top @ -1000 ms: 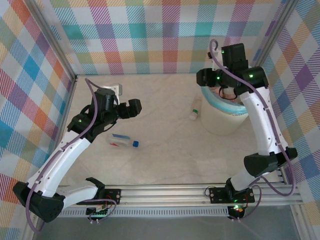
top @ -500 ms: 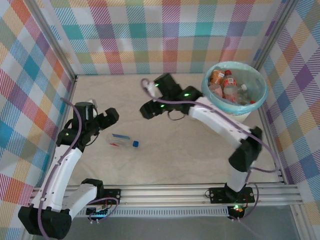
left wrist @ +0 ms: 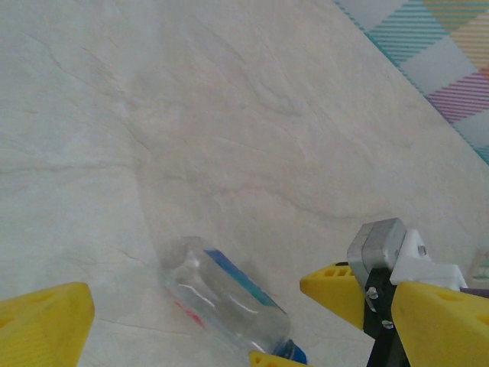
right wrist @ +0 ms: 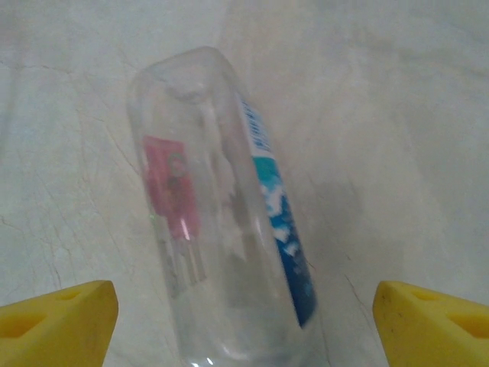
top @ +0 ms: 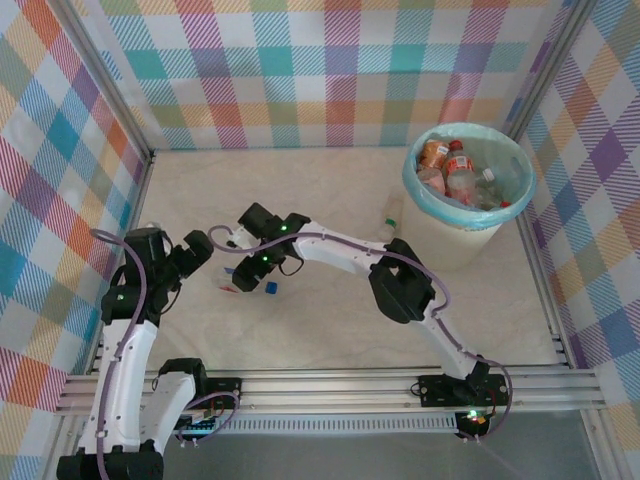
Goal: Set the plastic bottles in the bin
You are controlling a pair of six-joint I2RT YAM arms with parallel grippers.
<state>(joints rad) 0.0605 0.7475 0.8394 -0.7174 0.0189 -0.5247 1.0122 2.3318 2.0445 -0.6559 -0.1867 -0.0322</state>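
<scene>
One bin stands far right with at least three bottles inside. The right gripper has swung from it to left-centre, jaws spread astride a clear blue-capped bottle lying on the table, likely the next pick. The left gripper hangs spread beside it. Two bottles remain out; the second bottle lies near the bin.

Top view is looking steeply down over the whole table from above its near edge. Both wrist cameras are pointing down at the clear bottle (the right wrist from far closer), which all three views are sharing.
</scene>
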